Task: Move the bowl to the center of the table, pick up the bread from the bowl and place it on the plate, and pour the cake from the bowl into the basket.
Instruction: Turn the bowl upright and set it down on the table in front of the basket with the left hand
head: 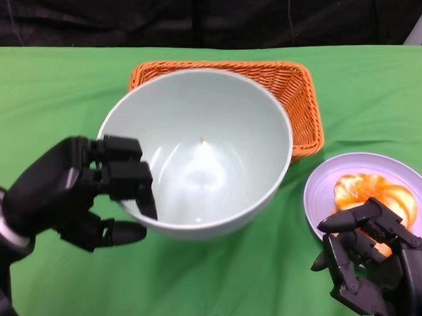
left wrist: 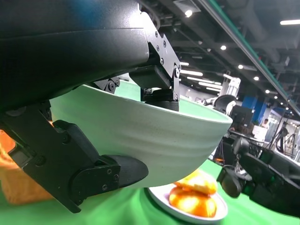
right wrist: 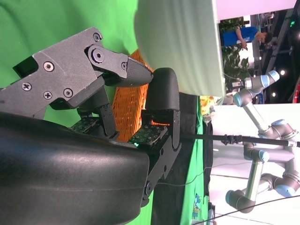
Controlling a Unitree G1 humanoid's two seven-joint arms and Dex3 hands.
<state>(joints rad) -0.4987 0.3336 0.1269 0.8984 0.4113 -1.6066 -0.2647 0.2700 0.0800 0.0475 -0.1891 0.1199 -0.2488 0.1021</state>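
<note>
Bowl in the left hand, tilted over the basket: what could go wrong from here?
The left hand pinches the bowl by its rim alone, so it may slip or swing. The bowl hides most of the basket, so whether the cake landed inside cannot be checked. The right hand sits at the plate by the bread and could nudge it.

Even overhead light brightens the green bench; ceiling lamps glare, and the near robot hand blurs.
</note>
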